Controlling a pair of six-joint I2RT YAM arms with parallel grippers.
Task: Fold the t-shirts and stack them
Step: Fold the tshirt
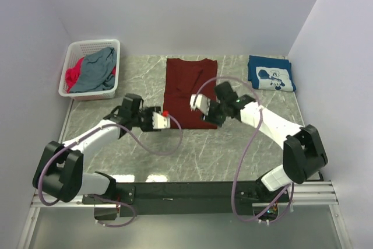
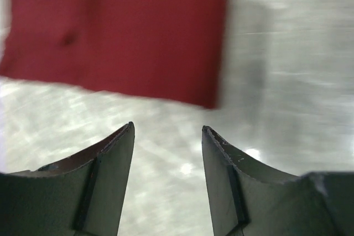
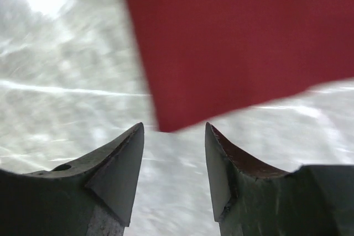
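A: Where's the maroon t-shirt (image 1: 189, 88)?
B: Flat mid-table, long axis running near-to-far. Navy t-shirt (image 1: 271, 73) lies off its far-right; basket (image 1: 96, 42) w/ grey-blue t-shirt (image 1: 96, 68) & pink t-shirt (image 1: 71, 78) sits off its far-left.
A: Grippers?
B: Both spread, nothing pinched. Left gripper (image 1: 165, 119) is just off the maroon's near-left corner, right gripper (image 1: 195, 102) at its near-right side — tips pointing inward.
A: Next fold?
B: Prob. take the near hem at both corners & carry it along the long axis, away from the arms — each arm abt equally near its own corner.
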